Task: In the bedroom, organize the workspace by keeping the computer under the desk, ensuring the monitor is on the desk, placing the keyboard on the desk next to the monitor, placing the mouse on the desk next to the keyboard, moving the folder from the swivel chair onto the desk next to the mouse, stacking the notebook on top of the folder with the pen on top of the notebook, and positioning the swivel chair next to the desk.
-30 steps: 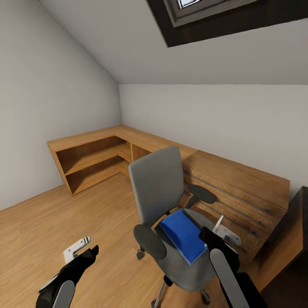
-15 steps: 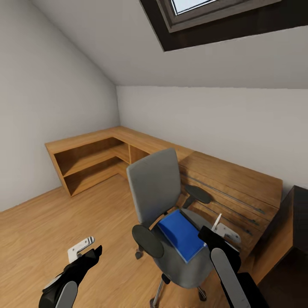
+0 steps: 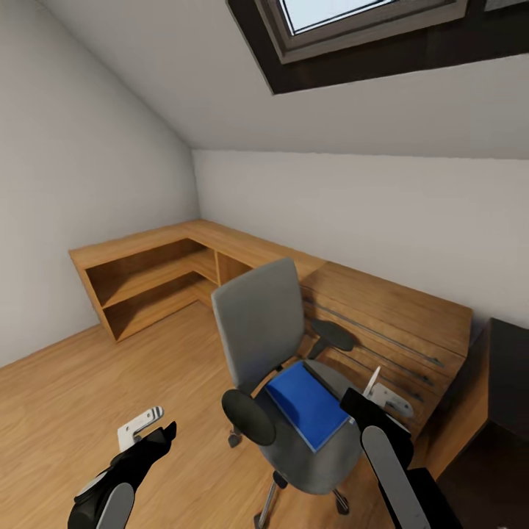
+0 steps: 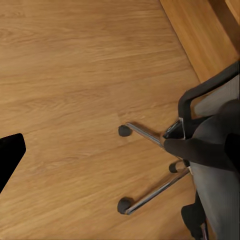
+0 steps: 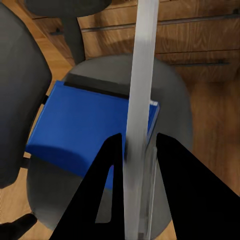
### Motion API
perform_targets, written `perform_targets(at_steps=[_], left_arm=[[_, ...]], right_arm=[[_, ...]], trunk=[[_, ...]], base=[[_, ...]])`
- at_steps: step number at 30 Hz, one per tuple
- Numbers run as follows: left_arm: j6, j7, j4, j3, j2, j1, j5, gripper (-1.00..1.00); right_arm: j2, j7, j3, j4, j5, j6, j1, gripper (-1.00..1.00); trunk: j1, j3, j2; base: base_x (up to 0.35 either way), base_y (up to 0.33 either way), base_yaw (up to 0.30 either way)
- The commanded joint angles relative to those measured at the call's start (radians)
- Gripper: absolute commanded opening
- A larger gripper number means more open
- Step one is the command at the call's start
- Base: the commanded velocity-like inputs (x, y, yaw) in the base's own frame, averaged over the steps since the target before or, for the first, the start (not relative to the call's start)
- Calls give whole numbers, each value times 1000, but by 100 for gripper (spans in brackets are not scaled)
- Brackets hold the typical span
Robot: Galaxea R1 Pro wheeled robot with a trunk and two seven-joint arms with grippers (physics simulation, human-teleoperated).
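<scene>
Since the earlier pictures the whole head view has drifted, so the skylight [image 3: 367, 22] fills more of the top and the swivel chair [image 3: 286, 367] sits slightly further left and lower; that is the camera moving, and the chair and folder keep their places relative to one another but have shifted left relative to the arms.

The grey swivel chair stands on the wooden floor [image 3: 88, 397] in front of a low wooden cabinet [image 3: 397, 323] with dark horizontal grooves along its face. A blue folder [image 3: 307, 404] lies flat on the seat, between the two dark armrests, with its corners short of the seat's front edge. From the right wrist view the folder [image 5: 85, 130] covers the part of the seat nearest the backrest.

The right tool [image 3: 378, 393] hangs just beside the seat's near edge, above the folder's corner, and holds nothing; the thin, pale upright strip between its dark fingers [image 5: 107, 190] is part of the tool itself. The left tool [image 3: 143, 433] hovers low over bare floor, well apart from the chair, and whether it is wide or narrow cannot be told. Its wrist view shows the chair's chrome star base and casters [image 4: 150, 170].

An L-shaped wooden shelf unit [image 3: 147, 275] runs along the far corner under the sloping ceiling. A dark worktop [image 3: 510, 367] edges in at the right.
</scene>
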Motion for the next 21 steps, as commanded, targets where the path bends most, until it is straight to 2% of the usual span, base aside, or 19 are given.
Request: perform_targets(at_steps=[1,11,15,21], left_arm=[[3,7,-2,1,-1,-1,11,100],[3,9,-2,0,-1,-1,10,100],[3,9,-2,-1,-1,-1,10,100],[3,9,-2,-6,-2,-1,10,100]], right_arm=[[0,-7,0,-1,-5,5,-1,-100],[-1,-7,-1,-1,-4,5,-1,-100],[-1,-7,-2,-1,-4,5,-1,-100],[-1,-7,-3,-1,-4,5,-1,-100]], trunk=[[-4,2,7],[-42,33,77],[-58,46,105],[-81,65,147]], base=[[0,0,0],[-1,0,-6],[-83,0,-161],[-247,-42,-193]])
